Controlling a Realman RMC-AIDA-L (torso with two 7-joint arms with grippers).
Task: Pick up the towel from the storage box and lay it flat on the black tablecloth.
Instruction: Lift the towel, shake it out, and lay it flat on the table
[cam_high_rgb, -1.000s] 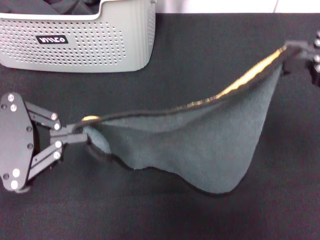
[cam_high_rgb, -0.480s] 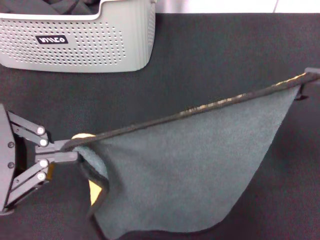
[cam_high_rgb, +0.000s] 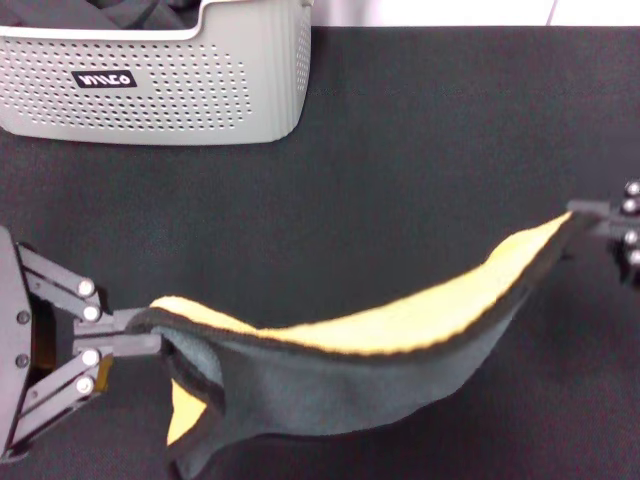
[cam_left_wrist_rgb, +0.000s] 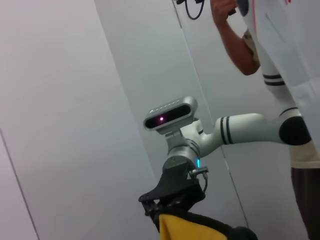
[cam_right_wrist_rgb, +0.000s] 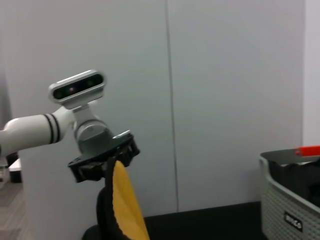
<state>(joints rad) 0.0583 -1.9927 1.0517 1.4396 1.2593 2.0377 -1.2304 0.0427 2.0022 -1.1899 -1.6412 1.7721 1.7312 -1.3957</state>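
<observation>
Two tools are being kept clamped on towel (cam_high_rgb: 380, 370) corners: left tool (cam_high_rgb: 150, 335), right tool (cam_high_rgb: 585, 215) | towel is being levelled, yellow side now tipped up | spreading on tablecloth (cam_high_rgb: 420, 130) is judged next

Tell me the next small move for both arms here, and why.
Probably lower both hands together toward the black tablecloth. The left hand and right hand each pinch a corner of the towel, which sags between them, out of the storage box, yellow reverse showing along its top. Keeping it stretched should help it land flat.
</observation>
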